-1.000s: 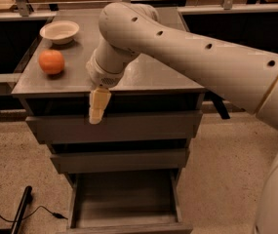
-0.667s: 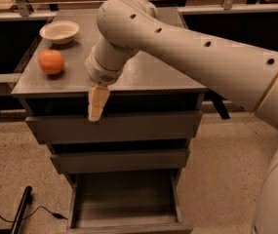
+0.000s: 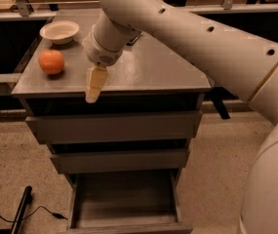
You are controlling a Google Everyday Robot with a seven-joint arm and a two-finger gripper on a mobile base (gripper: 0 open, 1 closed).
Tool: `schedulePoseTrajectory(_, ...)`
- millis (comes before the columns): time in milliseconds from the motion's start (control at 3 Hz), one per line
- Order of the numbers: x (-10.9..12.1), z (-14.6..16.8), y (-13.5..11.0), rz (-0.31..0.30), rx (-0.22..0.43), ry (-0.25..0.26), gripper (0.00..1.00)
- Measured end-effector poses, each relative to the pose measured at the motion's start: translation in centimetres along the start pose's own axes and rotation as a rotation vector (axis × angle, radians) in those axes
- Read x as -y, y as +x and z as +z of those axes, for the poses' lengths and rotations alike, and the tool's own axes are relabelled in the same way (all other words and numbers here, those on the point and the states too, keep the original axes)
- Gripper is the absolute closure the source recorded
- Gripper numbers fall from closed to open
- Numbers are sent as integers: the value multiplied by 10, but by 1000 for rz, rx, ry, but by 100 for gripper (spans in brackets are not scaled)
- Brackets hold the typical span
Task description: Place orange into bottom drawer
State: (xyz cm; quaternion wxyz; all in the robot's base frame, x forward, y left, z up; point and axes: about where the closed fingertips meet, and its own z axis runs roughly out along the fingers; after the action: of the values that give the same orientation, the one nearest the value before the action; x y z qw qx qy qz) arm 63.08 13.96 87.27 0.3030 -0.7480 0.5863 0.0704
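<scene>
Shifting slightly leftward, gripper point(image 3: 92, 89) carries nothing, its spread cannot be told; orange point(image 3: 51, 62) sits untouched to its left; bottom drawer point(image 3: 124, 199) stands open below it. Grasp pending; approach apparently under way.

Here's the table point(image 3: 158, 68), a flat grey-brown top with a dull sheen, and three things are sitting on it, two at the left end and a dark one toward the back middle. The orange point(image 3: 51, 62) rests near the left edge, toward the front, round and smooth. Behind it, toward the back left corner, sits a cream-coloured shallow bowl point(image 3: 59, 31), upright, near the orange but not touching it. The end effector point(image 3: 94, 84) hangs at the table's front edge, pointing down, to the right of the orange and apart from it.
</scene>
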Motion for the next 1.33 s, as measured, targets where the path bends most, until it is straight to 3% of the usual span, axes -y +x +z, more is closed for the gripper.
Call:
schedulePoseTrajectory(667, 55, -5, -32, 105, 135, 93, 0)
schedulePoseTrajectory(1333, 60, 4, -36, 117, 163, 95, 0)
